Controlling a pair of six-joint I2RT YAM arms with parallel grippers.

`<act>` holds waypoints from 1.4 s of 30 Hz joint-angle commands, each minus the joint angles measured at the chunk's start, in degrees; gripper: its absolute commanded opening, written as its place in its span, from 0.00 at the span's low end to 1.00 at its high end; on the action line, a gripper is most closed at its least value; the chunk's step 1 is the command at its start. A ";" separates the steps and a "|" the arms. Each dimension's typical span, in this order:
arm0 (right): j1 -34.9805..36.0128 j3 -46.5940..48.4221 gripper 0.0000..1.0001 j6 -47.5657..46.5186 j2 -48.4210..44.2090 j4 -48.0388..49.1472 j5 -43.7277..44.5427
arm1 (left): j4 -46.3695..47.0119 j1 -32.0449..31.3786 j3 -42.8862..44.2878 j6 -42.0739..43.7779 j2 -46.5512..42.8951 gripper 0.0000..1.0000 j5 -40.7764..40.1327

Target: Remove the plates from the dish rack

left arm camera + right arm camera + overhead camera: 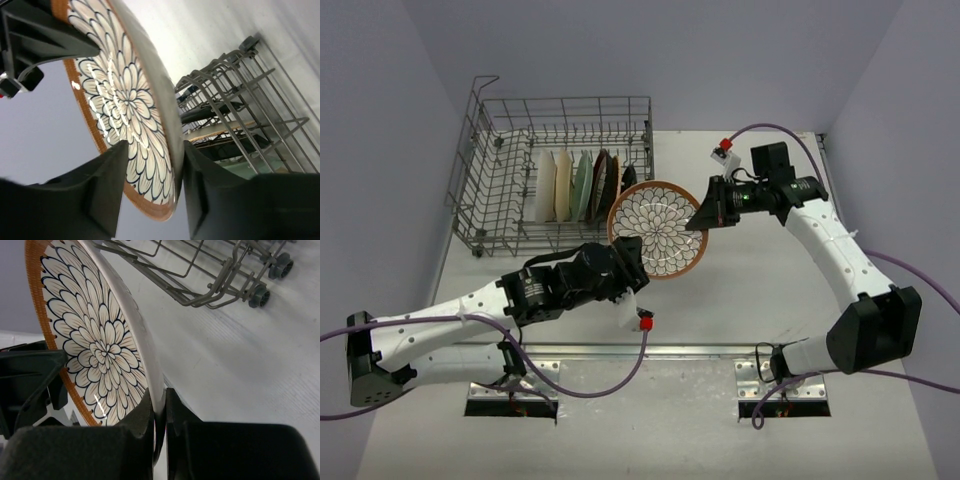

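A brown-rimmed plate with a white petal pattern (660, 240) hangs in the air just right of the dish rack (490, 200). My right gripper (700, 215) is shut on its right rim; in the right wrist view the fingers (160, 405) pinch the plate (95, 340). My left gripper (632, 262) is at the plate's lower left edge. In the left wrist view its fingers (152, 165) straddle the plate (125, 100) with a gap, open. Several plates (580, 185) stand upright in the rack: cream, pale green, brown, orange-brown, small black.
The rack's wire wall (240, 100) is close behind the held plate, and its feet and lower wires (200, 285) show in the right wrist view. The white table (770, 300) stretches right of the rack. A metal rail (650, 350) runs along the near edge.
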 commanded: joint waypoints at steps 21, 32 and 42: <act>-29.65 0.60 0.00 -12.69 11.13 1.09 4.34 | -13.23 21.82 43.44 -67.05 13.92 1.00 -15.35; -29.94 7.15 0.00 -17.29 26.03 1.09 8.50 | -22.69 56.31 48.57 -90.17 20.35 1.00 18.92; -29.94 9.91 0.00 -20.24 34.23 -0.49 9.71 | -17.14 61.34 37.36 -93.26 18.18 0.98 23.11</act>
